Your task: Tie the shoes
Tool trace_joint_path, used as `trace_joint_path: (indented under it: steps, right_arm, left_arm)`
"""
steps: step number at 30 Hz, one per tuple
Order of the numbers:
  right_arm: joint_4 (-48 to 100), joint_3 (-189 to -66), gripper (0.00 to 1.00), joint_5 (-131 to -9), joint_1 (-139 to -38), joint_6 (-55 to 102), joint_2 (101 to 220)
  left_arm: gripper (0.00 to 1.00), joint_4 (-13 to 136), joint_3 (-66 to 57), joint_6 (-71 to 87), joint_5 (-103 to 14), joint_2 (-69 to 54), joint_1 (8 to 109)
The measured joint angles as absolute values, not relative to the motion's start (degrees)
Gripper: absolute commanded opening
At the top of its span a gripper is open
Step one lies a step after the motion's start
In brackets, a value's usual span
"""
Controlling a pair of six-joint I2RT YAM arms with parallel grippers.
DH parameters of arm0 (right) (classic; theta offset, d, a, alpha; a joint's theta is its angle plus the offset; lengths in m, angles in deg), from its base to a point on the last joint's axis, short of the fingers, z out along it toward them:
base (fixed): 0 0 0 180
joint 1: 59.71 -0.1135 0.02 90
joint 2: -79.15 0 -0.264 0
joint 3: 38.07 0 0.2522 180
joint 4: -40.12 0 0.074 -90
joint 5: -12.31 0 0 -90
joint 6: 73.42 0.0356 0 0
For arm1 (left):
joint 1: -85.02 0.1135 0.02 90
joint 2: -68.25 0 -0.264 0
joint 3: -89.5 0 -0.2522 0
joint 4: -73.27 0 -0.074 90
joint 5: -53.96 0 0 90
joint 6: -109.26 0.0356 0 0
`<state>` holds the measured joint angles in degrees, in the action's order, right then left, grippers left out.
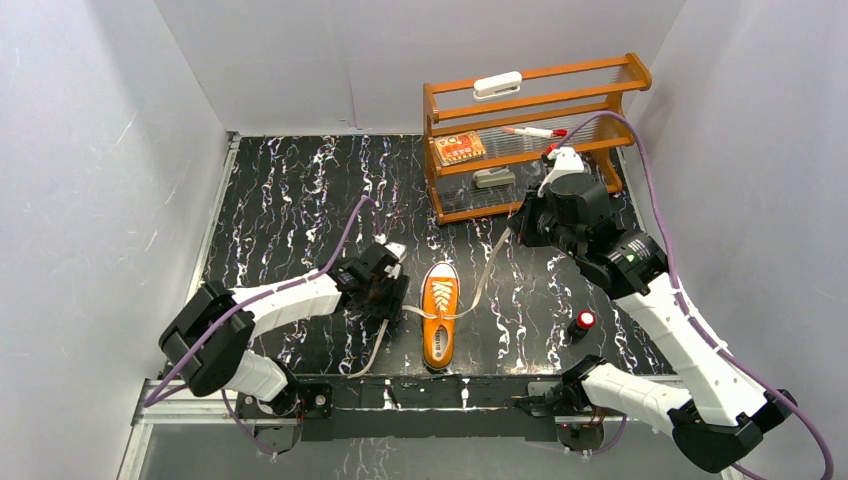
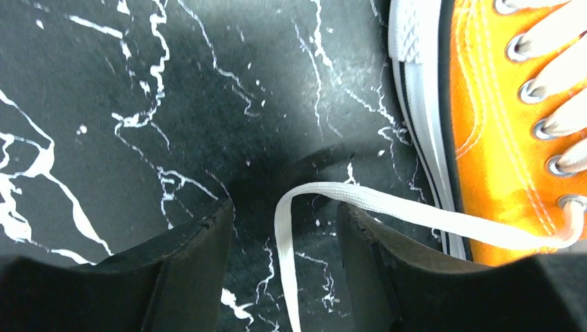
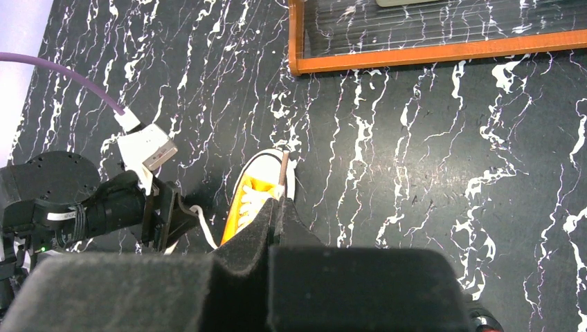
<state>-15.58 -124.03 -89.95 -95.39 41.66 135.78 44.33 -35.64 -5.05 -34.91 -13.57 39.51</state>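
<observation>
The orange sneaker lies in the middle near the table's front edge, with its white toe cap pointing away from me. It also shows in the left wrist view and the right wrist view. My left gripper is low at the shoe's left side, open. One white lace bends between its fingers without being pinched. My right gripper is raised to the shoe's upper right. It is shut on the other lace, which hangs in a slack curve from the shoe, and the lace tip sticks out past the fingertips.
An orange wooden rack with small items stands at the back right, and its base shows in the right wrist view. A small red-topped object sits right of the shoe. White walls close off the left, back and right.
</observation>
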Motion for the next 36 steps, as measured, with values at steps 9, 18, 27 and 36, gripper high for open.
trace_joint_path:
  steps: [9, 18, 27, 36]
  right_arm:
    - [-15.6, -124.0, 0.0, -90.0, -95.4, 41.9, 135.8]
    - [-15.6, -124.0, 0.0, -91.0, -95.4, 41.9, 135.6]
    - [-10.7, -124.1, 0.0, -82.5, -95.3, 41.7, 138.0]
    - [-0.9, -127.2, 0.0, -65.5, -95.4, 42.5, 151.1]
  left_arm:
    - [0.03, 50.4, -37.7, -3.9, -34.3, -13.6, 39.4]
    - [0.0, 40.0, -36.1, -5.9, -33.7, -1.7, 38.1]
    - [0.0, 38.1, -28.4, -6.5, -35.8, 6.4, 37.1]
    - [0.0, 41.6, -28.4, -0.9, -35.8, 6.3, 35.7]
